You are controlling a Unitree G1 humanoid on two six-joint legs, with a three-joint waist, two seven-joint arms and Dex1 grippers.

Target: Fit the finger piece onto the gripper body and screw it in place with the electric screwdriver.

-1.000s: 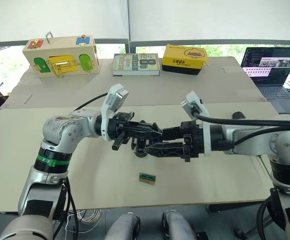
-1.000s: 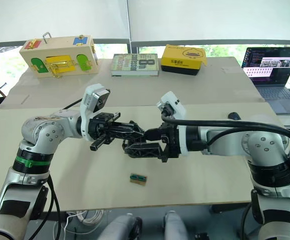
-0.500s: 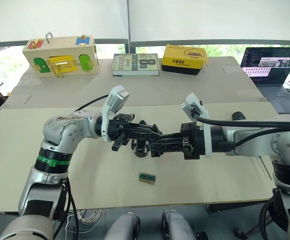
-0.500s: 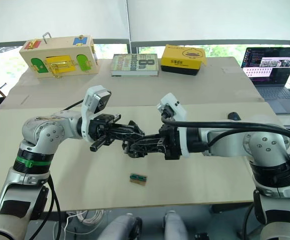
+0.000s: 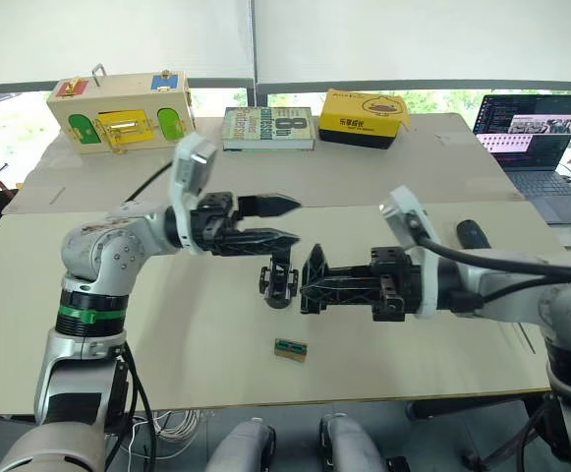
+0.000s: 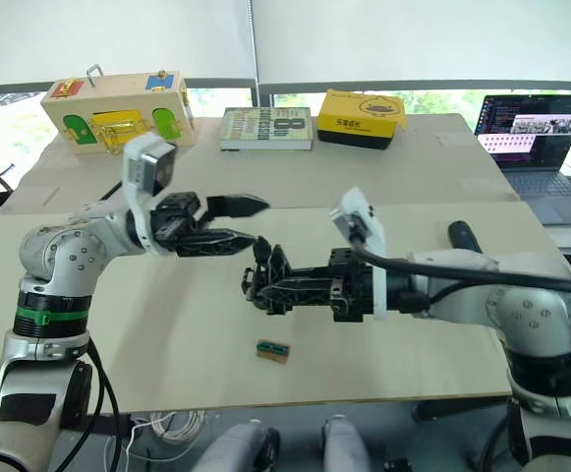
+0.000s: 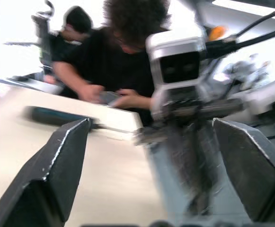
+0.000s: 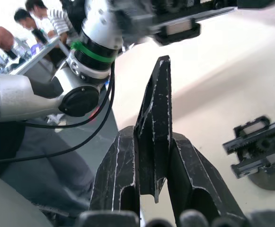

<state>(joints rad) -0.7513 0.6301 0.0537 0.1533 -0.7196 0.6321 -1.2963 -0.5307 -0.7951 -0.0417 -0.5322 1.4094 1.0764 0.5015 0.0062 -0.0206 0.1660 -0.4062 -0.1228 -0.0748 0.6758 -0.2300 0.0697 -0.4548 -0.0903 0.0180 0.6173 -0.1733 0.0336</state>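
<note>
Since a second ago: the left claw [image 5: 295,220] has swung up and back toward 10 o'clock from where the two claws met, and its fingers have spread. The right claw [image 5: 308,293] has drawn back a little toward 3 o'clock.

Head views
Left claw: wide open and empty, hovering over the table [image 5: 187,334] at 11 o'clock of the gripper body [image 5: 278,285].
Right claw: clamped on the finger piece [image 5: 314,269], which stands up with its pointed tip toward 12 o'clock.
Gripper body: resting on the table, close at 9 o'clock of the finger piece; I cannot tell whether they touch.
Screwdriver [image 5: 472,234]: lying on the table at 2 o'clock of the right claw, its rounded end showing past the right forearm.
Green-and-tan piece [image 5: 289,349]: flat on the table at 6 o'clock of the gripper body, apart from it.
Far side of the table: wooden box [image 5: 118,110] at 11 o'clock, book [image 5: 267,128] and yellow box [image 5: 364,116] near 12 o'clock, laptop [image 5: 533,133] at 2 o'clock.

Left wrist view
Fingers [image 7: 57,165]: far apart with nothing between them.
Beyond them: the screwdriver lies on the table, blurred, and a person in a black top [image 7: 123,66] is past the table edge.

Right wrist view
Finger piece: pinched between the two fingers [image 8: 116,175], its pointed tip reaching past the fingertips.
Gripper body: on the table beside the claw, apart from the finger piece.
</note>
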